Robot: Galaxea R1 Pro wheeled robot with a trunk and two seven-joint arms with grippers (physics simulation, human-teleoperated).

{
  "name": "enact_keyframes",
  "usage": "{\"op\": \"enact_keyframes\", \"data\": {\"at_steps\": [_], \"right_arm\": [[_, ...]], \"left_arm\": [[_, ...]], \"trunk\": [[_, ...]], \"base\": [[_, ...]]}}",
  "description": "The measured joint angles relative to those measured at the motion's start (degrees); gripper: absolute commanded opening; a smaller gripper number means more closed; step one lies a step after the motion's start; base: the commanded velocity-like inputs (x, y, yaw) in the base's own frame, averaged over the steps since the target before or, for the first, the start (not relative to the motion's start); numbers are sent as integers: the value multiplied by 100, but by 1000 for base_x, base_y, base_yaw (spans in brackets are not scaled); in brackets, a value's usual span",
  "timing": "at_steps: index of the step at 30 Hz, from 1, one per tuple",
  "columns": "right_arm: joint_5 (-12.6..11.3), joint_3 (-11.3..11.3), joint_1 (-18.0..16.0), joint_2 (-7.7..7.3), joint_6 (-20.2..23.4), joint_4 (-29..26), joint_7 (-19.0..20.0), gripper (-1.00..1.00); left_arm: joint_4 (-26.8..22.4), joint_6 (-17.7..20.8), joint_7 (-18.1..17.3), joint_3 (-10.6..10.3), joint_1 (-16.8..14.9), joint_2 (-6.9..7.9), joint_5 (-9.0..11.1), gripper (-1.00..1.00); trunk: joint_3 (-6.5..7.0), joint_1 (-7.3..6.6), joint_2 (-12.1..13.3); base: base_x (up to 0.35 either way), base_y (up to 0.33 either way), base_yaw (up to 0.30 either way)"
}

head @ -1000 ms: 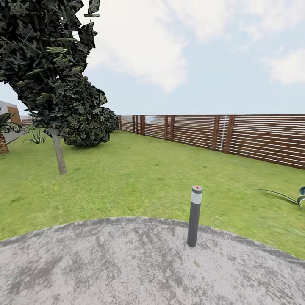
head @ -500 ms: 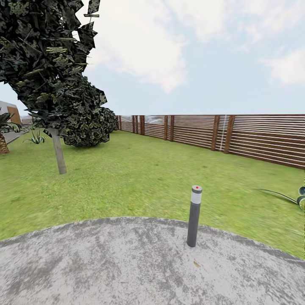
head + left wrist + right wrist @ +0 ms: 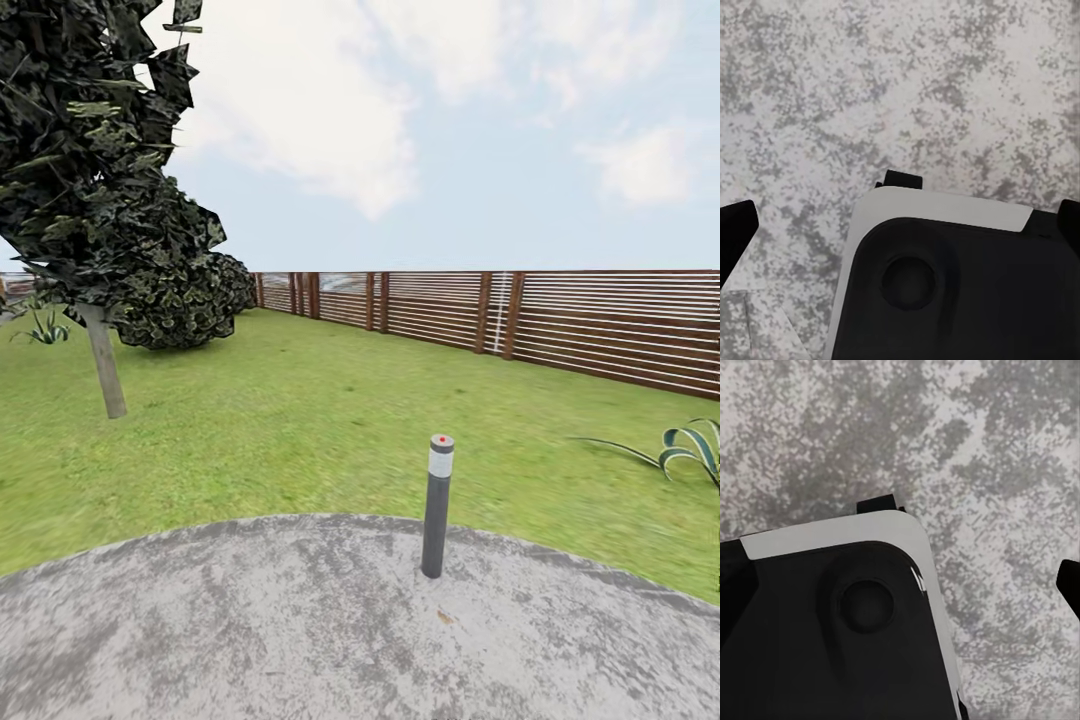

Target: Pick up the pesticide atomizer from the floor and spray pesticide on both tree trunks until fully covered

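Note:
The garden's green lawn [image 3: 300, 420] spreads ahead, ringed by a brown slatted fence [image 3: 560, 320]. The pesticide atomizer is out of view, and no pesticide shows. At the left stands a near-black conifer [image 3: 90, 200] on a thin stem [image 3: 104, 370]. In the left wrist view my left gripper [image 3: 900, 229] hangs open over speckled grey paving, one dark fingertip [image 3: 735, 232] at each side edge. My right gripper [image 3: 900, 585] is open too, over the same paving, with one fingertip [image 3: 1071, 585] at the picture's edge.
I stand on a round grey paved pad [image 3: 300, 620]. A grey bollard with a red dot [image 3: 437, 505] rises at its far rim. A dark bush [image 3: 185, 300] sits behind the conifer, a spiky plant [image 3: 690, 450] at the right. My black-and-white base [image 3: 960, 292] shows under both wrists.
The whole head view has slid a little to the left, so the camera has turned right. The spiky plant at the right shows more fully now.

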Motion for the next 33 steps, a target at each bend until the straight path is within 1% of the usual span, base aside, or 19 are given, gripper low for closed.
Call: {"op": "enact_keyframes", "data": {"at_steps": [17, 30, 33], "right_arm": [[-6, -14, 0, -6, -14, 0, 0, 100], [-7, -21, 0, -3, -116, 0, 0, 100], [-7, -23, 0, 0, -120, 0, 0, 100]], "left_arm": [[0, 0, 0, 0, 0, -1, 1, 100], [0, 5, 0, -5, 0, -3, -1, 100], [0, 5, 0, -2, 0, -4, -1, 100]], "trunk": [[1, 0, 0], [40, 0, 0], [48, 0, 0]], "base": [[0, 0, -16], [0, 0, -227], [0, 0, -129]]}}
